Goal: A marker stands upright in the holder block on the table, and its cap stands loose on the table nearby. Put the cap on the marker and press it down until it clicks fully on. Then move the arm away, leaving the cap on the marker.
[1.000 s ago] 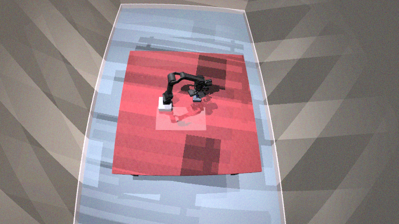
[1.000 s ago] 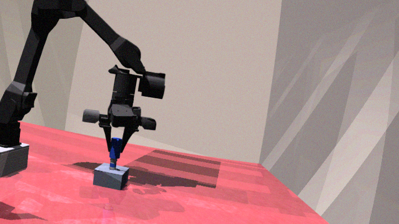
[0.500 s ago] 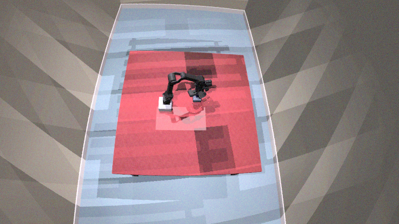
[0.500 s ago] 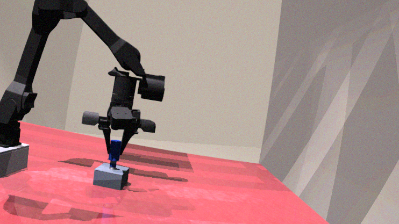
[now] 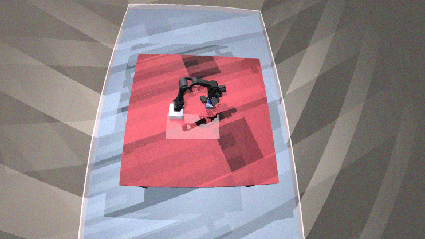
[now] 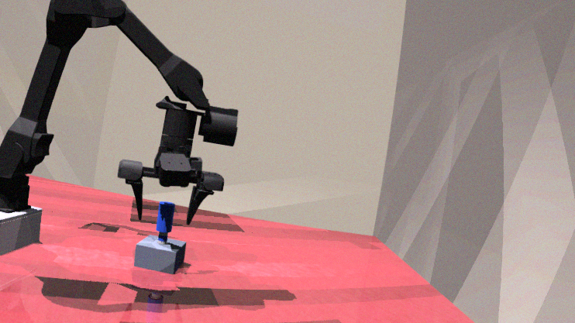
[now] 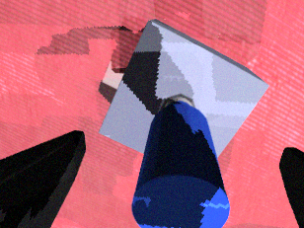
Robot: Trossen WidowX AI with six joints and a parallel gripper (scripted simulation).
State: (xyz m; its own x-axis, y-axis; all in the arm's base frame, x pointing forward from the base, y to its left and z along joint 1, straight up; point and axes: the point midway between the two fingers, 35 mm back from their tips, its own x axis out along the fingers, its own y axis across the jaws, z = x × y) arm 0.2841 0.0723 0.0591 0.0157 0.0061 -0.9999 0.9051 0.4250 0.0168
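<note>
The blue cap (image 6: 165, 215) (image 7: 180, 178) (image 5: 208, 105) sits on top of the marker, which stands upright in the grey holder block (image 6: 159, 255) (image 7: 223, 86). Only a short dark piece of the marker (image 6: 162, 236) shows between the cap and the block; a grey collar (image 7: 177, 101) shows in the wrist view. My gripper (image 6: 164, 221) (image 7: 183, 149) (image 5: 209, 102) is open. Its two black fingers stand wide on either side of the cap's upper part, clear of it, and touch nothing.
The arm's base stands on a white-topped block (image 5: 175, 114) (image 6: 16, 230) to the left of the holder. The red table top (image 5: 194, 161) (image 6: 297, 268) ends in an edge at the right. A pale square patch (image 5: 192, 131) lies in front of the base.
</note>
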